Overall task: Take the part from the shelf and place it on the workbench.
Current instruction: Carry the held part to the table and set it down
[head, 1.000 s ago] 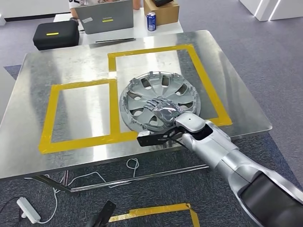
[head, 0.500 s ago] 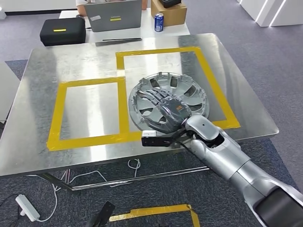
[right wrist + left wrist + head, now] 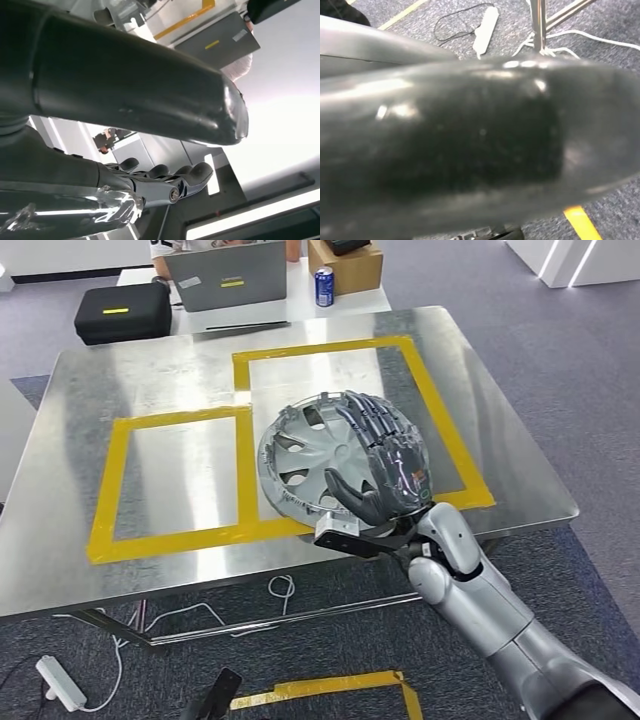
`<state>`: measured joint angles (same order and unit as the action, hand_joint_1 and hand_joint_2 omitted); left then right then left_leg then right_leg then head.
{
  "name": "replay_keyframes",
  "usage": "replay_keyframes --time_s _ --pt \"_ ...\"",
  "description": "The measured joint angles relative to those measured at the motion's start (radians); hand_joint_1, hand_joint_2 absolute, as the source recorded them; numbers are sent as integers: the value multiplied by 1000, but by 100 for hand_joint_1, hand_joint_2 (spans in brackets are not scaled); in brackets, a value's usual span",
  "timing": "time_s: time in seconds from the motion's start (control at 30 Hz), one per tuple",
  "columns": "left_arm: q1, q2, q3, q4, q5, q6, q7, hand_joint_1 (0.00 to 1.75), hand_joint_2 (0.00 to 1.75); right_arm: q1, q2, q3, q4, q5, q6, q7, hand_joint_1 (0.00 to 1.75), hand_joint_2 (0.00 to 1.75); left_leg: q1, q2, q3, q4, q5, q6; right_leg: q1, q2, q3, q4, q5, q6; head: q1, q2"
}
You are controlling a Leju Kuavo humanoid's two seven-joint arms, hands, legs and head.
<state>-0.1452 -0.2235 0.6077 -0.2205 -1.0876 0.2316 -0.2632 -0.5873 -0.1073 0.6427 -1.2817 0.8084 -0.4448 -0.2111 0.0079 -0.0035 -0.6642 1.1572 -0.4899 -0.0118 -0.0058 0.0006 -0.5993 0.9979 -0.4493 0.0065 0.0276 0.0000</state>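
The part, a silver hubcap (image 3: 317,455), lies flat on the metal workbench (image 3: 173,360), across the near left corner of the right yellow-taped rectangle (image 3: 445,430). My right hand (image 3: 381,465) hovers over the hubcap's right half with its fingers (image 3: 381,425) stretched out and its thumb (image 3: 343,488) apart, holding nothing. In the right wrist view the same fingers (image 3: 166,176) lie straight beneath the thick dark thumb (image 3: 132,85). A blurred dark shape (image 3: 471,145), close to the lens, crosses the left wrist view and looks like my left hand; its fingers are hidden.
A second yellow-taped rectangle (image 3: 106,490) marks the bench's left half. Behind the bench stand a laptop (image 3: 226,278), a black case (image 3: 121,312), a blue can (image 3: 324,286) and a cardboard box (image 3: 343,265). A white power strip (image 3: 60,685) and cables lie on the carpet.
My right hand has let go of the hubcap, straightened its fingers and moved toward the hubcap's right side. The hubcap stays on the bench. The camera has shifted a little.
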Motion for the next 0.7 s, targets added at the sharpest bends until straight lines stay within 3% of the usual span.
replay_keyframes --time_s 0.03,0.1,0.17,0.23,0.27,0.33,0.4,0.43,0.47,0.57,0.6,0.7 --pt "-1 0 0 0 0 1 0 0 0 4 0 -8 -10 -2 -5 -4 0 0 0 0 32 -65 23 2 2 1 -1 3 -1 3 0 0" --pt "-3 -1 0 0 0 7 1 0 0 19 3 -29 -34 -21 -39 -28 0 0 -1 -2 61 -129 34 10 6 2 -5 5 -2 13 0 0" --pt "-1 -3 0 0 0 19 5 0 0 61 13 -66 -81 -70 -105 -73 0 0 -2 -5 62 -136 33 22 5 0 -8 6 -2 23 1 0" --pt "1 -4 0 0 1 35 10 0 0 118 29 -115 -149 -144 -171 -126 0 0 -1 -7 63 -140 37 34 2 -2 -21 30 -25 32 2 0" --pt "1 -4 0 0 3 42 12 0 0 147 38 -141 -186 -191 -196 -153 0 0 1 -6 64 -142 39 39 2 -1 -39 71 -52 36 3 0" --pt "1 -6 0 0 7 55 14 0 0 210 57 -191 -255 -308 -224 -208 0 0 0 -6 63 -142 40 45 1 -1 -96 203 -121 40 6 0" --pt "5 -6 1 0 10 66 15 0 0 276 81 -243 -316 -439 -231 -261 0 0 -3 -6 62 -141 41 47 1 -1 -135 294 -151 41 6 0" --pt "7 -6 1 0 11 70 15 0 0 306 92 -269 -342 -498 -231 -285 0 0 -4 -6 61 -141 41 47 1 -1 -128 286 -140 40 7 0" --pt "8 -6 1 0 13 73 15 0 0 334 104 -296 -368 -547 -231 -310 0 0 -5 -6 61 -141 42 47 1 -1 -100 237 -113 37 7 0" --pt "10 -5 3 0 23 80 14 0 0 421 142 -390 -445 -624 -228 -400 0 0 -10 -8 60 -139 44 41 4 -2 15 40 -44 27 6 0" --pt "12 -4 4 0 26 82 13 0 0 452 154 -420 -465 -640 -223 -421 0 0 -12 -8 59 -138 46 37 6 -1 31 12 -37 24 5 0" --pt "19 0 11 0 33 86 9 0 0 523 175 -487 -488 -688 -193 -438 0 0 -11 -8 55 -137 47 21 6 -1 30 5 -26 10 5 0"
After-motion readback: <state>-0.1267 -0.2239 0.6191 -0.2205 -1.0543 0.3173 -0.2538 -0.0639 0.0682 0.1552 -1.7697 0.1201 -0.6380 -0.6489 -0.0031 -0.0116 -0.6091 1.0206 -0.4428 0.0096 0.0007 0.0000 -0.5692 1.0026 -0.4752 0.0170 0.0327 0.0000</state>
